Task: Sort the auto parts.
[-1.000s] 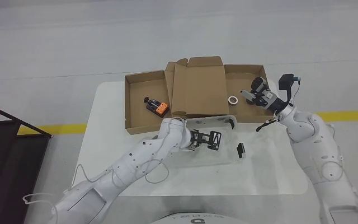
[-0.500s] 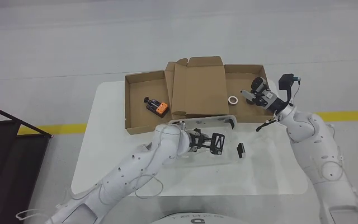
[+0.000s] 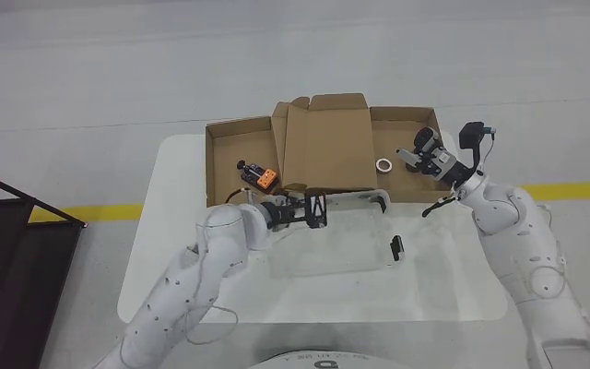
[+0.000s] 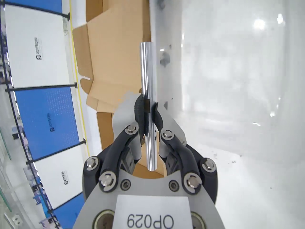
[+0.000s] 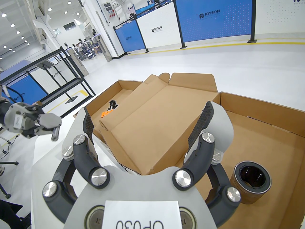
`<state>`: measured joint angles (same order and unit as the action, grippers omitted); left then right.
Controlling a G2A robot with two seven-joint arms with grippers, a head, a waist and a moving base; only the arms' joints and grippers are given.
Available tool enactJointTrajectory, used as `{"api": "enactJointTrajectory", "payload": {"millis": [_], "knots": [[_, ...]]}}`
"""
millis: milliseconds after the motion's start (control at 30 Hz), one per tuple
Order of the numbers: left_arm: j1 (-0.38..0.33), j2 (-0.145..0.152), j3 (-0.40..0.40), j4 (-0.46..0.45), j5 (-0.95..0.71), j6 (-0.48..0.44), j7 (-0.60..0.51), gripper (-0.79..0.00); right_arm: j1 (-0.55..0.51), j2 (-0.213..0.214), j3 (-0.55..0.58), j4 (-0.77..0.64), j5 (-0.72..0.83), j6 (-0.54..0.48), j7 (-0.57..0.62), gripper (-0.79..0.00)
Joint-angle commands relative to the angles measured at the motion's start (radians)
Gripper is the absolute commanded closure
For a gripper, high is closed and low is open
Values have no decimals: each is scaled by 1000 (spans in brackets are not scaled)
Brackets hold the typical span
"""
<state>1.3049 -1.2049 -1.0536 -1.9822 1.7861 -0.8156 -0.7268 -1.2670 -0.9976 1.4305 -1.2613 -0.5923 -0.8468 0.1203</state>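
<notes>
Clamping smooth chrome cylindrical rod (image 4: 147,67), left gripper (image 4: 148,110) near brown cardboard box (image 3: 327,148); right gripper (image 5: 147,117) splayed wide over box.

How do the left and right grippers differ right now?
The left gripper is shut on a metal rod; the right gripper is open and empty. The left sits by the front wall of the box; the right hangs over its right compartment. Both are the same black-and-grey build.

Box (image 3: 323,148) behind tray (image 3: 341,251) (both on table (image 3: 175,184)), part (image 3: 395,247) right of tray.
</notes>
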Motion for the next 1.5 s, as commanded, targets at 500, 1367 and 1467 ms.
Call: {"api": "enactJointTrajectory", "payload": {"millis": [500,1367,1467], "knots": [[-36,28,-236,367,-121,77,216,0,0,0,0,0,0,0,0,-785],[-144,11,-156,558,-151,231,326,-785,0,0,0,0,0,0,0,-785],[-126,12,-172,547,-203,236,366,-785,0,0,0,0,0,0,0,-785]]}}
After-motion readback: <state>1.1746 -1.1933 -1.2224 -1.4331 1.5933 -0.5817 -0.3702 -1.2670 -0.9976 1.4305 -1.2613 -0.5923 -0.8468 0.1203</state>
